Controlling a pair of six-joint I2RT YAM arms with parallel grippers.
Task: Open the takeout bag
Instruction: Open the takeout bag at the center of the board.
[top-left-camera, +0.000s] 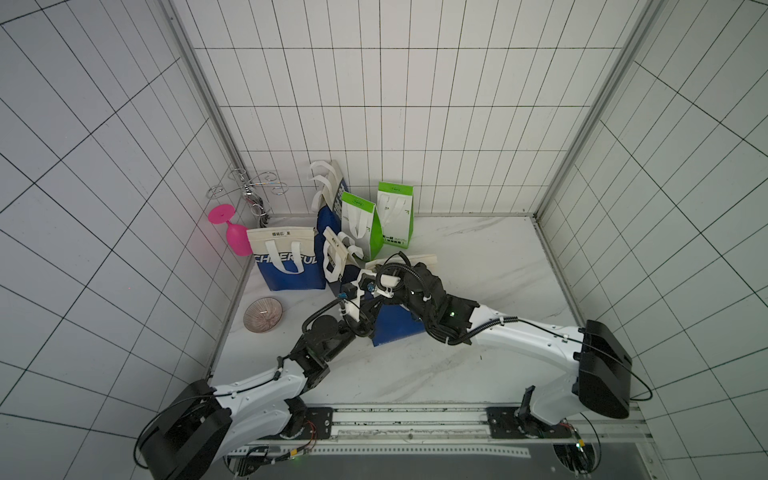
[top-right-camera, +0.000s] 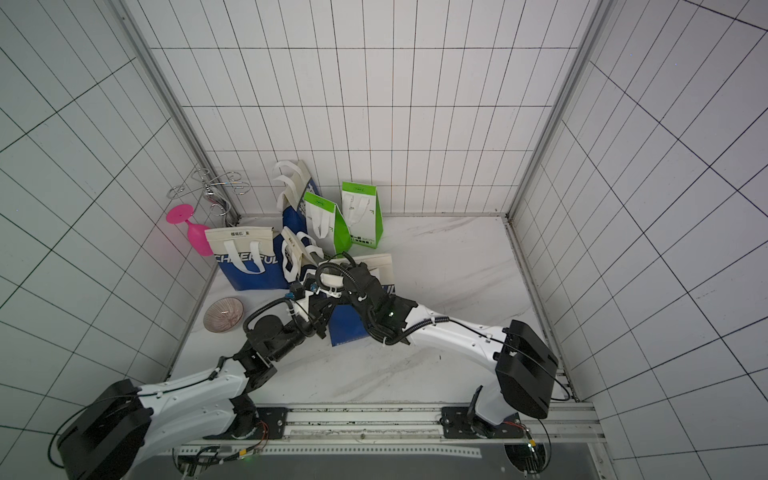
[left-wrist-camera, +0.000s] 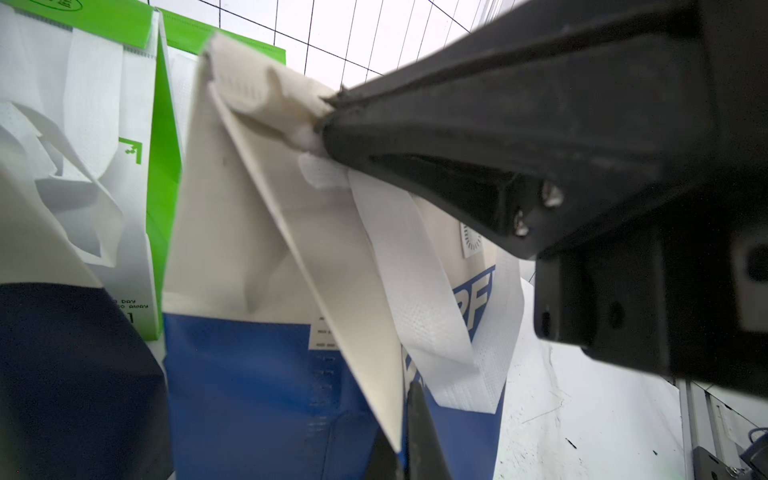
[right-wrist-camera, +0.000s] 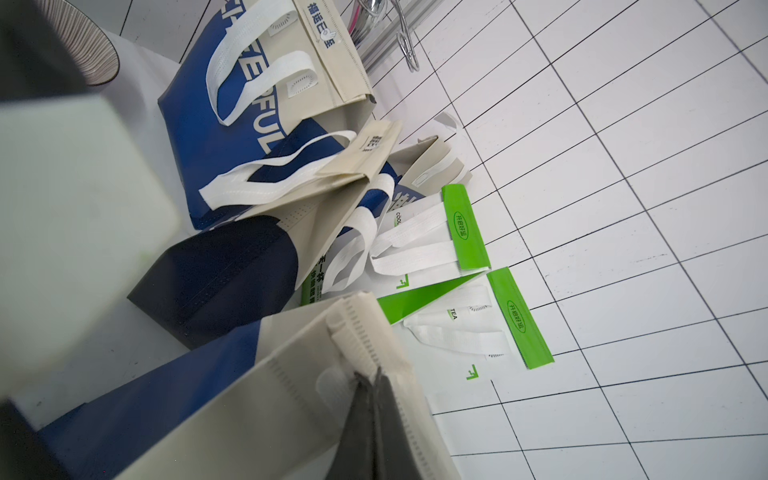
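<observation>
The takeout bag (top-left-camera: 395, 328) (top-right-camera: 347, 328), blue below and cream above with white handles, stands mid-table between my two arms. In the left wrist view my left gripper (left-wrist-camera: 399, 409) is shut on a cream side fold of the bag (left-wrist-camera: 249, 374), high on its flank. My right gripper (right-wrist-camera: 369, 376) is shut on the stitched cream top rim of the bag (right-wrist-camera: 257, 399). The left wrist view shows the right gripper (left-wrist-camera: 328, 124) pinching that rim from the side. In both top views the arms cover the bag's mouth, and the fingertips are hidden there.
Behind stand a blue "CHEERFUL" bag (top-left-camera: 286, 266), a dark navy bag (top-left-camera: 332, 257) and two green-and-white bags (top-left-camera: 360, 224) (top-left-camera: 395, 216). A pink goblet (top-left-camera: 232, 232), a metal rack (top-left-camera: 249, 191) and a ribbed bowl (top-left-camera: 263, 315) sit by the left wall.
</observation>
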